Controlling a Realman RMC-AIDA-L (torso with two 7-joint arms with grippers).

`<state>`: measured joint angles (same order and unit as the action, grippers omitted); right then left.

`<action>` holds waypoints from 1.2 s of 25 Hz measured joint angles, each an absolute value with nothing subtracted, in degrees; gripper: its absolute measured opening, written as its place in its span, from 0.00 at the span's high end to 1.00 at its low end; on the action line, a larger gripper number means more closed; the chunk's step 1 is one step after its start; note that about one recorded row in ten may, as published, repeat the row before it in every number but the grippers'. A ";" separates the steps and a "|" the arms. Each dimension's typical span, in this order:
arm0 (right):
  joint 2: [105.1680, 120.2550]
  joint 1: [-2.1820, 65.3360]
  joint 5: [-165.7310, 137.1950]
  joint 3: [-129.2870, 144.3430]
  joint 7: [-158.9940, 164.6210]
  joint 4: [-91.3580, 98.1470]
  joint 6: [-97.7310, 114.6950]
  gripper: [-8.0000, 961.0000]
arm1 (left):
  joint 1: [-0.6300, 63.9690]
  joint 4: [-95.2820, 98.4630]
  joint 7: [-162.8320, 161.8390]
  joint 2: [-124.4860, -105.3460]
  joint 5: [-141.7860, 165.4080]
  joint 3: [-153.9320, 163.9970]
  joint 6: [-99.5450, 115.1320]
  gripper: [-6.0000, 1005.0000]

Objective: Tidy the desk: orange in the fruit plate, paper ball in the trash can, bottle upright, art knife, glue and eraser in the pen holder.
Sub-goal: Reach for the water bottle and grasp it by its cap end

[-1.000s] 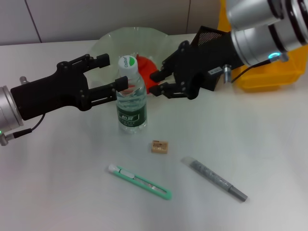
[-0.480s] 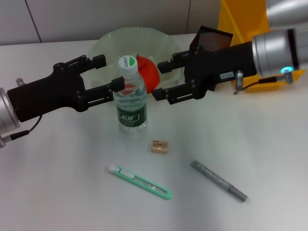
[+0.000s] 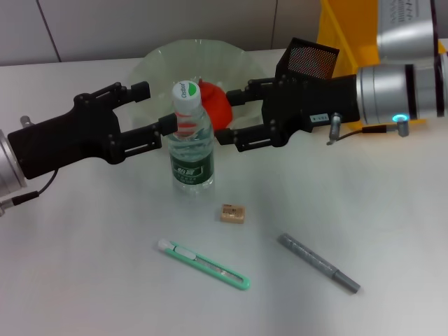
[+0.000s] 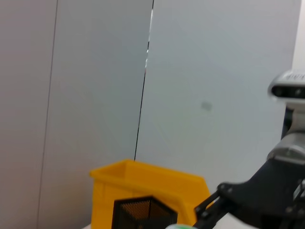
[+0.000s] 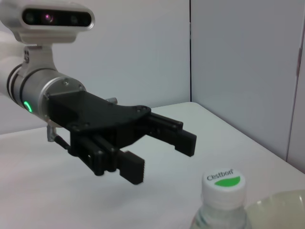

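Observation:
The bottle (image 3: 190, 143) stands upright mid-table, its green-and-white cap (image 5: 223, 183) also in the right wrist view. My left gripper (image 3: 152, 107) is open just left of the bottle's neck, one finger (image 3: 166, 125) close beside it. The right wrist view shows the left gripper (image 5: 159, 153) open too. The orange (image 3: 215, 106) lies in the pale green fruit plate (image 3: 157, 61). My right gripper (image 3: 229, 116) is open right beside the orange. On the table lie the eraser (image 3: 232, 213), the green art knife (image 3: 203, 264) and the grey glue (image 3: 319, 263). The paper ball is out of view.
A black mesh pen holder (image 3: 309, 59) stands behind my right arm, in front of a yellow bin (image 3: 353, 28). Both appear in the left wrist view, the pen holder (image 4: 142, 213) before the bin (image 4: 143, 183). The small items lie in the near half of the table.
My right gripper has levelled out and its jaws have spread wider beside the orange. The left gripper has drifted slightly left of the bottle. Bottle and small items stayed put.

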<state>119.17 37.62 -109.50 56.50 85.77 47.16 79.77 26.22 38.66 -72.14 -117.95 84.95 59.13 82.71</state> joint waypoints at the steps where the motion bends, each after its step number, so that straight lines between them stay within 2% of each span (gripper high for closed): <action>1: 119.16 37.23 -109.44 56.37 85.78 47.46 80.16 0.21 | 26.19 38.63 -72.09 -117.96 85.26 59.33 82.21 0.20; 7: 119.05 31.00 -108.89 55.80 88.91 54.40 84.02 0.21 | 27.15 37.83 -71.21 -118.41 88.19 60.11 77.95 0.20; 8: 118.94 27.68 -108.93 55.87 91.17 58.60 86.19 0.21 | 27.43 37.53 -71.10 -118.44 88.31 60.37 77.48 0.21; 9: 118.94 27.68 -108.93 55.87 91.17 58.60 86.19 0.21 | 27.80 37.00 -70.89 -118.44 88.34 60.67 76.64 0.21; 18: 118.97 12.33 -109.26 51.65 97.14 75.88 99.07 0.21 | 29.93 36.03 -70.57 -118.61 88.36 61.06 72.30 0.23; 30: 119.18 9.86 -109.49 45.57 97.98 75.10 103.95 0.21 | 33.96 34.13 -71.29 -118.69 88.41 63.85 71.44 0.26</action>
<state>119.18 9.86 -109.49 45.57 97.98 75.10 103.95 33.96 34.13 -71.29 -118.69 88.41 63.85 71.44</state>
